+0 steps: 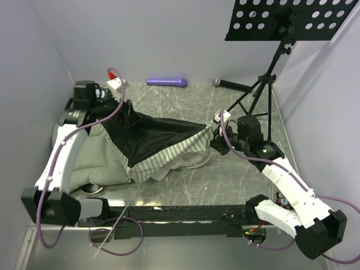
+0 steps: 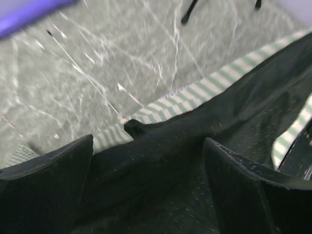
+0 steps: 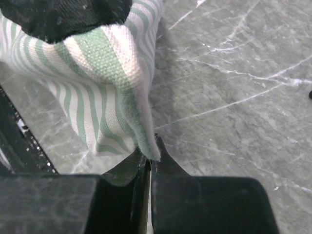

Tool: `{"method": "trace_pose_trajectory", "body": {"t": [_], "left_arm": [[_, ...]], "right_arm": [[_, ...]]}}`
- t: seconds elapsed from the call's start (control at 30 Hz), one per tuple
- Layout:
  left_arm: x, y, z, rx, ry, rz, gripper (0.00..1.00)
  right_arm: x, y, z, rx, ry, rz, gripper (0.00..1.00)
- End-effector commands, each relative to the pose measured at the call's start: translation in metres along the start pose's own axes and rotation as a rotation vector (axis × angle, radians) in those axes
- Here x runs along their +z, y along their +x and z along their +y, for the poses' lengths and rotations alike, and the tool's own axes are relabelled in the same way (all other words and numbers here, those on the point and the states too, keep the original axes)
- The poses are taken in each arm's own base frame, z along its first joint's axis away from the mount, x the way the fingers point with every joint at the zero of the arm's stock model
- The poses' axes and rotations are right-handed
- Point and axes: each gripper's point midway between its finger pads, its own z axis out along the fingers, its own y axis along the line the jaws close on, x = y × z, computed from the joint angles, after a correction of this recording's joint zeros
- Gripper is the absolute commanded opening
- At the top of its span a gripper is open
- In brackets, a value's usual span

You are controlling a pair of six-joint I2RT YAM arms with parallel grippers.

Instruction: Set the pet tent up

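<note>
The pet tent [image 1: 163,147] lies collapsed mid-table, black lining up, with a green-and-white striped edge along its near side. My right gripper [image 1: 216,142] is shut on the tent's right striped corner [image 3: 122,83], and the fabric is pinched between its fingertips [image 3: 168,165] well above the marble table. My left gripper [image 1: 120,116] is over the tent's far left end. Its fingers [image 2: 48,190] are wide apart, with the black lining [image 2: 161,161] lying between them and a striped hem [image 2: 195,95] beyond. No poles or mesh are clearly visible.
A green-checked cushion [image 1: 93,160] lies under the tent's left side. At the back are a purple cylinder [image 1: 167,82] and a microphone. A music stand's tripod [image 1: 263,90] stands at the back right. A black bar [image 1: 185,214] runs along the near edge.
</note>
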Motion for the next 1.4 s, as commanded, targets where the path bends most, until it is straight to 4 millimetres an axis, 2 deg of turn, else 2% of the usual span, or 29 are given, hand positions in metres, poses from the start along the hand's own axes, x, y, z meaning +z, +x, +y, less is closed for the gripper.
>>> {"method": "trace_pose_trajectory", "body": {"t": [0.0,0.03,0.07,0.13,0.17,0.2,0.27,0.3,0.33,0.43,0.53,0.63,0.7,0.77,0.83,0.93,1.0,1.1,1.13,1.2,1.37], "left_arm": [[0.03,0.018,0.002,0.151,0.082,0.081,0.89],[0.035,0.017,-0.001,0.177,0.128,0.077,0.84],[0.038,0.017,-0.003,0.215,0.173,0.078,0.74],[0.042,0.02,-0.007,0.272,0.253,0.091,0.45],[0.044,0.023,-0.007,0.297,0.278,0.104,0.22],[0.047,0.026,-0.005,0.318,0.295,0.111,0.04],[0.052,0.014,0.002,0.372,0.278,0.07,0.01],[0.053,0.006,0.004,0.404,0.265,0.036,0.01],[0.057,-0.004,0.008,0.436,0.247,-0.007,0.01],[0.067,-0.032,0.016,0.55,0.221,-0.134,0.01],[0.083,-0.049,0.024,0.642,0.232,-0.165,0.01],[0.097,-0.052,0.032,0.67,0.286,-0.145,0.01],[0.104,-0.049,0.039,0.687,0.29,-0.136,0.01],[0.108,-0.051,0.04,0.714,0.294,-0.155,0.01],[0.11,-0.053,0.033,0.718,0.315,-0.174,0.01],[0.114,-0.056,0.022,0.73,0.347,-0.195,0.01],[0.117,-0.055,0.014,0.737,0.377,-0.204,0.01],[0.12,-0.051,0.003,0.746,0.412,-0.193,0.01],[0.119,-0.05,0.0,0.75,0.417,-0.19,0.01],[0.116,-0.047,-0.005,0.75,0.425,-0.194,0.01],[0.106,-0.048,-0.016,0.756,0.423,-0.225,0.01]], "right_arm": [[0.013,0.01,-0.007,0.046,0.038,0.026,0.0],[0.014,0.01,-0.007,0.042,0.029,0.036,0.0],[0.015,0.008,-0.005,0.03,0.012,0.04,0.0],[0.013,0.005,0.003,0.004,-0.041,0.045,0.0],[0.011,0.004,0.006,-0.007,-0.06,0.047,0.09],[0.009,0.003,0.011,-0.017,-0.086,0.049,0.21],[0.002,0.006,0.018,-0.037,-0.118,0.068,0.59],[-0.002,0.014,0.023,-0.037,-0.139,0.102,0.82],[-0.009,0.021,0.026,-0.055,-0.154,0.134,0.99],[-0.027,0.027,0.032,-0.138,-0.176,0.165,1.0],[-0.047,0.009,0.032,-0.257,-0.14,0.094,1.0],[-0.067,-0.012,0.028,-0.362,-0.088,0.059,1.0],[-0.084,-0.027,0.037,-0.402,-0.108,0.024,1.0],[-0.101,-0.051,0.057,-0.441,-0.171,-0.066,1.0],[-0.103,-0.075,0.074,-0.453,-0.239,-0.148,1.0],[-0.079,-0.094,0.087,-0.51,-0.318,-0.164,0.94],[-0.051,-0.104,0.09,-0.597,-0.352,-0.166,0.89],[-0.012,-0.13,0.091,-0.715,-0.378,-0.206,0.86],[0.009,-0.135,0.091,-0.743,-0.398,-0.201,0.84],[0.037,-0.148,0.09,-0.805,-0.405,-0.208,0.81],[0.101,-0.166,0.087,-0.929,-0.428,-0.223,0.81]]}}
